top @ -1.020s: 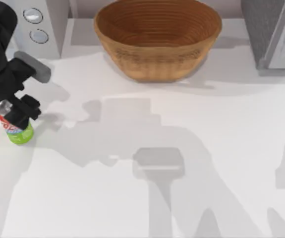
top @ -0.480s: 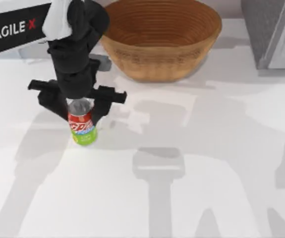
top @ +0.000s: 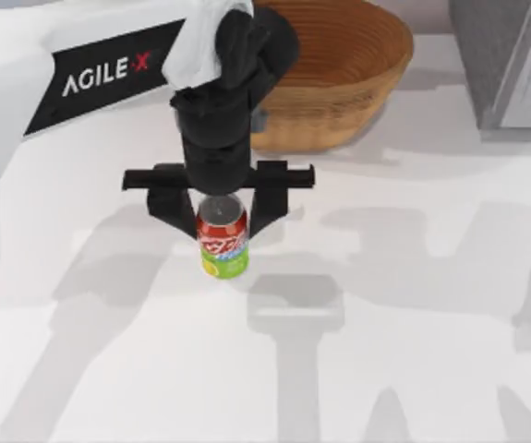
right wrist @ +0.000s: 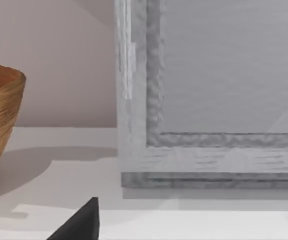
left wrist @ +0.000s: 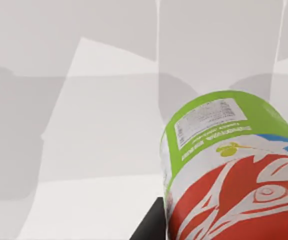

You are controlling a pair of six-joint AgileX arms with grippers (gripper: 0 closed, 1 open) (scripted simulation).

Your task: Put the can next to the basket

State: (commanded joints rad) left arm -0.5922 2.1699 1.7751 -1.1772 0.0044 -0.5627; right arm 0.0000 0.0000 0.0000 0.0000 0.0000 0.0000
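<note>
Two black fingers of the left gripper [top: 219, 201] clamp the small red-and-lime drink can [top: 223, 244] — apparently lifted — at six o'clock from the round tan wicker basket [top: 357, 65].

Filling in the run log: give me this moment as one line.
left gripper: shut on can | can: upright, in front of basket, apart | right arm: parked

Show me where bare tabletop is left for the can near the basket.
Bare table lies in front of the basket and toward the grey box at right. It is crowded under the left gripper, jaws shut on the can.
</note>
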